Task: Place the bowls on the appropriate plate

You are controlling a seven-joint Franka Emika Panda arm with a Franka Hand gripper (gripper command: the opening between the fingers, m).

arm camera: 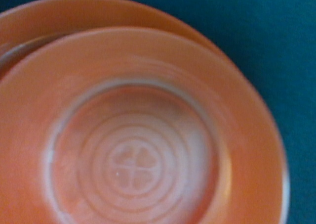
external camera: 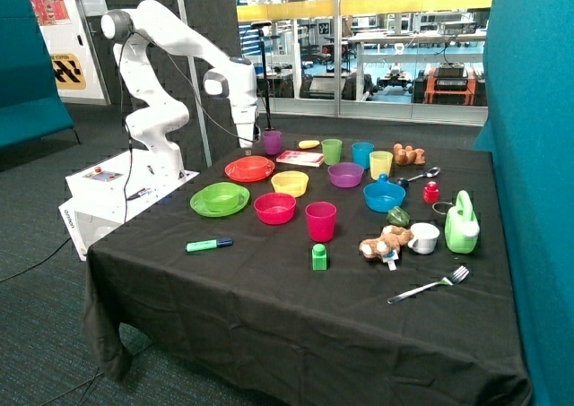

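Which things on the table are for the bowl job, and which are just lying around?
For the job:
orange-red bowl on the orange plate
lime green bowl on the green plate
pincer, just above the orange-red bowl

Just lying about:
pink bowl
yellow bowl
purple bowl
blue bowl
pink cup
fork
green marker

Behind the end effector (external camera: 248, 142) a glass wall (external camera: 359, 47) with a yellow band shows a workshop, teal screens (external camera: 529, 110) flank the black-clothed desk (external camera: 296, 316), and dark carpet (external camera: 36, 182) covers the floor.
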